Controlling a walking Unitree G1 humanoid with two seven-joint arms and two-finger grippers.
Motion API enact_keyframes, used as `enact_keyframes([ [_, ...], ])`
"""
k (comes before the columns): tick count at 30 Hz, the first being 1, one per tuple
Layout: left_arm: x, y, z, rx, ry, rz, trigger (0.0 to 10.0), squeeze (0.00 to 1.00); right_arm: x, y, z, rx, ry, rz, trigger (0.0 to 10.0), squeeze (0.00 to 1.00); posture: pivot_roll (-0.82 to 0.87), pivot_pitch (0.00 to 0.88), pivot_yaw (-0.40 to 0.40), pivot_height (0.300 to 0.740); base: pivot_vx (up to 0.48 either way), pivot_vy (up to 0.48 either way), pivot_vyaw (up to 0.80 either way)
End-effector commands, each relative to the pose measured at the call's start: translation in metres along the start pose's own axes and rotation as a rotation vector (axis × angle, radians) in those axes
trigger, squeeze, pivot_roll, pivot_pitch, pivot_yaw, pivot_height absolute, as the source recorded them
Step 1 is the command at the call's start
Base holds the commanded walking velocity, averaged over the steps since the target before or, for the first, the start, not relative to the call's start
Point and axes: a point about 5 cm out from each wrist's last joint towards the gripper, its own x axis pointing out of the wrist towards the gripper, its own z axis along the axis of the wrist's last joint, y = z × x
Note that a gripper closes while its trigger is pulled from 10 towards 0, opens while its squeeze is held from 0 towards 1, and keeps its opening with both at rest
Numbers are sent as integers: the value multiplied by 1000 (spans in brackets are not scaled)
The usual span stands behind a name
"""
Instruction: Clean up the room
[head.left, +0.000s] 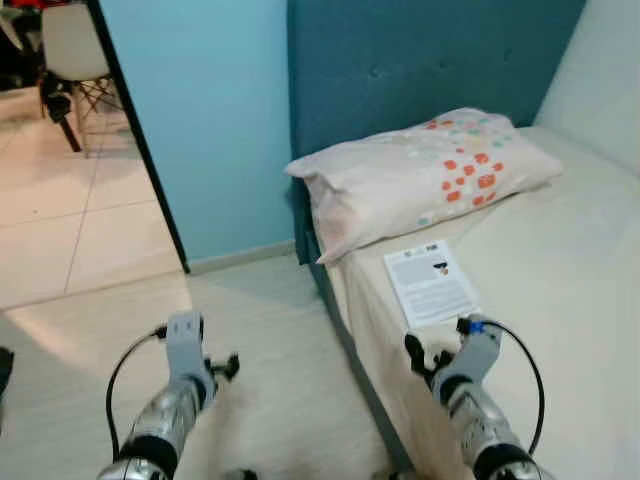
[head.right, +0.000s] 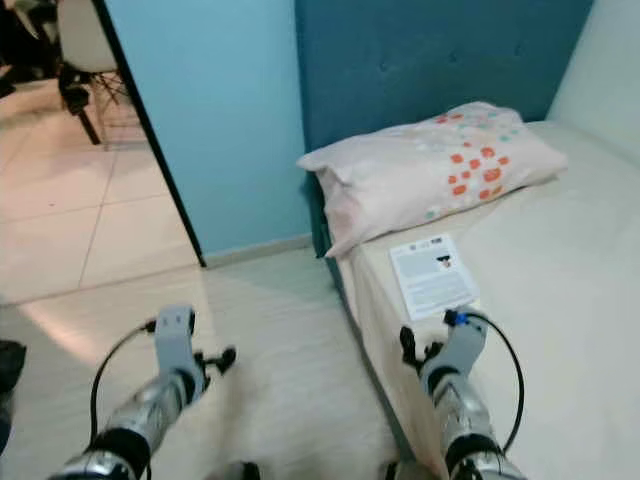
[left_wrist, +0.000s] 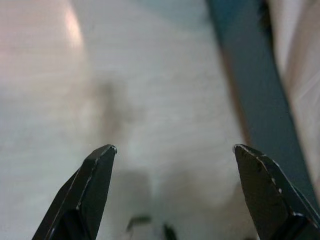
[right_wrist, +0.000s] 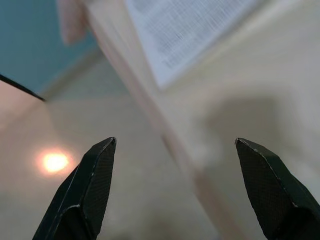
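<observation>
A white printed paper sheet (head.left: 432, 282) lies flat on the cream mattress (head.left: 570, 290), close to the bed's side edge and just below a pillow (head.left: 420, 175) with orange and teal dots. My right gripper (right_wrist: 175, 141) is open over the bed's edge. The paper sheet (right_wrist: 185, 30) lies just beyond its fingertips, not touched. My right arm (head.left: 470, 385) reaches out over the mattress. My left gripper (left_wrist: 172, 149) is open over the pale floor with nothing between its fingers, and my left arm (head.left: 178, 390) is out over the floor to the left of the bed.
A teal headboard (head.left: 420, 60) and teal bed frame (left_wrist: 255, 90) border the bed. A light blue wall (head.left: 200, 120) ends at a doorway to a tiled room with a white chair (head.left: 75, 40). A dark object (head.right: 10, 365) sits at the far left floor edge.
</observation>
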Motion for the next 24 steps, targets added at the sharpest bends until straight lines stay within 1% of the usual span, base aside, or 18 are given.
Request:
enact_keyframes([
  [1, -9, 14, -36, -31, 107, 79, 10000, 0, -11, -14, -26, -51, 118, -47, 10000, 0, 66, 0, -21, 640, 0, 0, 0],
  [2, -9, 14, -36, -31, 107, 79, 10000, 0, -11, -14, -26, -51, 118, -47, 10000, 0, 66, 0, -21, 640, 0, 0, 0],
  [4, -17, 24, -60, -13, 183, 125, 10000, 0, -20, -26, -42, -69, 184, -91, 10000, 0, 72, 0, -28, 650, 0, 0, 0],
  [5, -17, 24, -60, -13, 183, 125, 10000, 0, -20, -26, -42, -69, 184, -91, 10000, 0, 72, 0, -28, 650, 0, 0, 0],
  [6, -22, 30, -70, -4, 216, 143, 10000, 0, -25, -31, -49, -71, 217, -109, 10000, 0, 79, 0, -33, 655, 0, 0, 0],
  [7, -22, 30, -70, -4, 216, 143, 10000, 0, -25, -31, -49, -71, 217, -109, 10000, 0, 79, 0, -33, 655, 0, 0, 0],
  [9, -30, 37, -84, 3, 259, 167, 10000, 0, -32, -38, -61, -88, 273, -136, 10000, 0, 89, 0, -39, 665, 0, 0, 0],
  [11, -31, 39, -87, 7, 267, 172, 10000, 0, -33, -39, -63, -94, 287, -141, 10000, 0, 92, 0, -41, 670, 0, 0, 0],
  [14, -35, 44, -93, 10, 291, 185, 10000, 0, -37, -39, -73, -116, 337, -147, 10000, 0, 104, 0, -49, 685, 0, 0, 0],
  [16, -36, 45, -94, 11, 296, 186, 10000, 0, -38, -39, -75, -122, 350, -150, 10000, 0, 104, 0, -49, 690, 0, 0, 0],
  [18, -34, 40, -93, 27, 299, 170, 10000, 0, -41, -40, -79, -154, 379, -171, 10000, 0, 109, 0, -53, 700, -339, 0, 0],
  [19, -34, 40, -93, 27, 299, 170, 10000, 0, -41, -40, -79, -154, 379, -171, 10000, 0, 109, 0, -53, 700, -364, 0, 0],
  [21, -31, 35, -90, 46, 295, 150, 10000, 0, -43, -43, -82, -209, 406, -214, 10000, 0, 113, 0, -58, 705, -364, 0, 0],
  [22, -31, 35, -90, 46, 295, 150, 10000, 0, -43, -43, -82, -209, 406, -214, 10000, 0, 113, 0, -58, 705, -364, 0, 0],
  [24, -28, 26, -89, 70, 295, 120, 10000, 0, -48, -48, -89, -255, 452, -238, 10000, 0, 112, 0, -59, 705, -437, 0, 0],
])
